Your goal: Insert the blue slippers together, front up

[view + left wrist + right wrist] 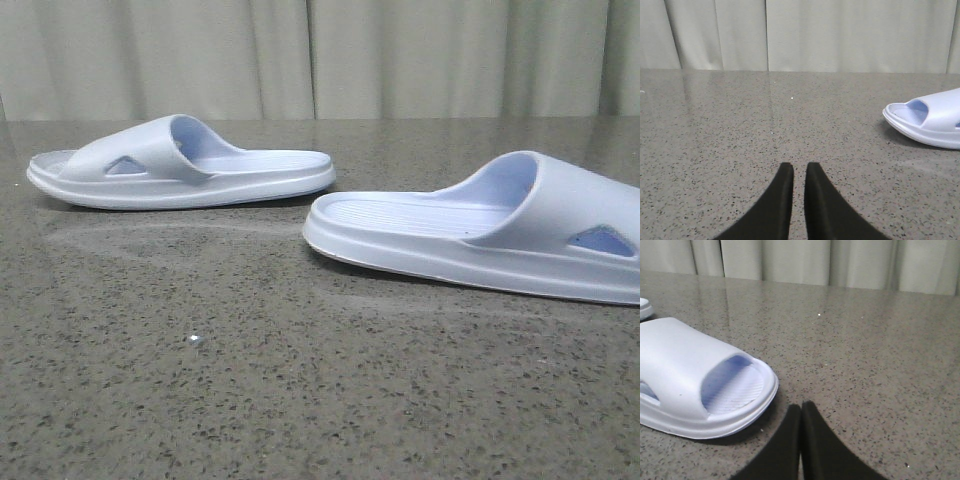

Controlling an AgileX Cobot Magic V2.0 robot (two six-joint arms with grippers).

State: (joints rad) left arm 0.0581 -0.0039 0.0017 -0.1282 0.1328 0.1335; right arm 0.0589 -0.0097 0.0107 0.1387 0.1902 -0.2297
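Observation:
Two very pale blue slippers lie flat on the grey speckled table, soles down, apart from each other. The left slipper (180, 165) has its toe to the left. The right slipper (490, 230) has its toe to the right. Neither gripper shows in the front view. In the left wrist view my left gripper (799, 167) is empty, its fingers nearly together with a narrow slit, and the left slipper's toe (932, 122) lies well off to one side. In the right wrist view my right gripper (801, 407) is shut and empty, just beside the right slipper's toe (695, 385).
The grey speckled table (300, 400) runs back to a pale curtain (320, 55). A tip of the other slipper (644, 307) shows at the edge of the right wrist view.

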